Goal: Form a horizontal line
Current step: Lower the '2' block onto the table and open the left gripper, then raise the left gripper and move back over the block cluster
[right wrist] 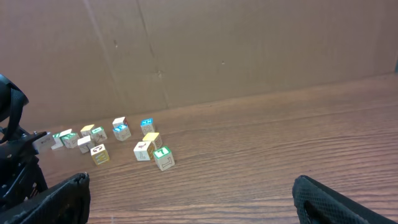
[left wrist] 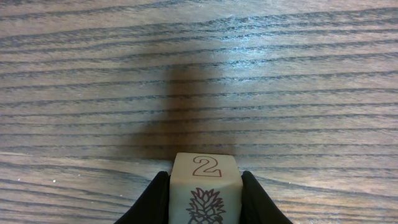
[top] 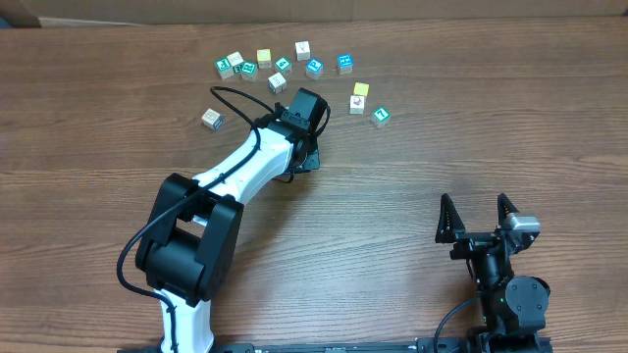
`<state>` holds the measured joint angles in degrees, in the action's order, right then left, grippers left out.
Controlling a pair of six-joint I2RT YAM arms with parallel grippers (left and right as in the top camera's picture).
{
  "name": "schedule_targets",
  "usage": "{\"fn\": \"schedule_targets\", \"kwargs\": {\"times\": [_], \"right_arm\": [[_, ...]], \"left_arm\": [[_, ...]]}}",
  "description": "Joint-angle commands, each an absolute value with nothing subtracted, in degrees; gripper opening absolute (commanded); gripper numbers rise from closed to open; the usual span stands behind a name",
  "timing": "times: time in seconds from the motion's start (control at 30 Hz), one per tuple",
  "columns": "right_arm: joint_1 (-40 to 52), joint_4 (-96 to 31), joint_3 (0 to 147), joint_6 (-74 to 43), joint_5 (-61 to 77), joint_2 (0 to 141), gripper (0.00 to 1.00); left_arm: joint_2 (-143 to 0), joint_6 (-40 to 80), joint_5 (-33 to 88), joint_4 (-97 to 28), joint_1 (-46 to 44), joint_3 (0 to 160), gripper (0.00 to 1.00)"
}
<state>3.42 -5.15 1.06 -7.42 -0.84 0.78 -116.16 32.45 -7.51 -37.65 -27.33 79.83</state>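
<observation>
Left gripper [left wrist: 205,202] clamps a white pineapple-print cube [left wrist: 205,169]

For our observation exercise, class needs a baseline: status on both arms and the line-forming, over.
Left gripper shut on pineapple cube. Right gripper open, parked. Loose cubes scattered, no line yet. Nothing blocking the held cube.

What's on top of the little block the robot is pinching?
The block shows a red 2 on its upper face, with nothing sitting on it. A pineapple drawing is on the face below. The fingers of the left gripper cover its sides, and its bottom is cut off.
</observation>
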Motion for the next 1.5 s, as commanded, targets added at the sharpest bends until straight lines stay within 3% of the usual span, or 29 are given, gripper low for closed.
{"fn": "schedule_targets", "kwargs": {"times": [0.0, 0.2, 0.57, 0.77, 1.0, 1.13, 1.37, 1.47], "right_arm": [[3.1, -4.8, 0.4, -7.0, -0.7, 0.2, 1.00], [3.1, -4.8, 0.4, -7.0, -0.7, 0.2, 1.00], [3.1, -4.8, 0.5, -7.0, -0.7, 0.2, 1.00], [3.1, -4.8, 0.5, -7.0, -0.7, 0.2, 1.00], [3.1, -4.8, 0.4, -7.0, -0.7, 0.2, 1.00], [3.1, -4.8, 0.5, -7.0, -0.7, 0.2, 1.00], [3.1, -4.8, 0.4, -7.0, -0.7, 0.2, 1.00], [3.1, -4.8, 0.5, -7.0, -0.7, 0.2, 1.00]], "left_arm": [[-116.9, 32.4, -7.0, -37.4, -27.3, 78.9, 0.20], [-116.9, 32.3, -7.0, -37.5, -27.3, 78.9, 0.37], [-116.9, 32.3, -7.0, -37.5, -27.3, 78.9, 0.47], [-116.8, 29.0, -7.3, -37.4, -27.0, 79.6, 0.61], [-116.8, 21.6, -5.0, -46.4, -22.2, 98.7, 0.66], [-116.8, 17.6, -2.8, -48.0, -20.9, 108.4, 0.85], [-117.6, 14.1, -3.1, -36.4, -21.9, 109.0, 0.89], [-120.0, 9.6, -3.1, -32.1, -22.3, 108.4, 0.85]]}}
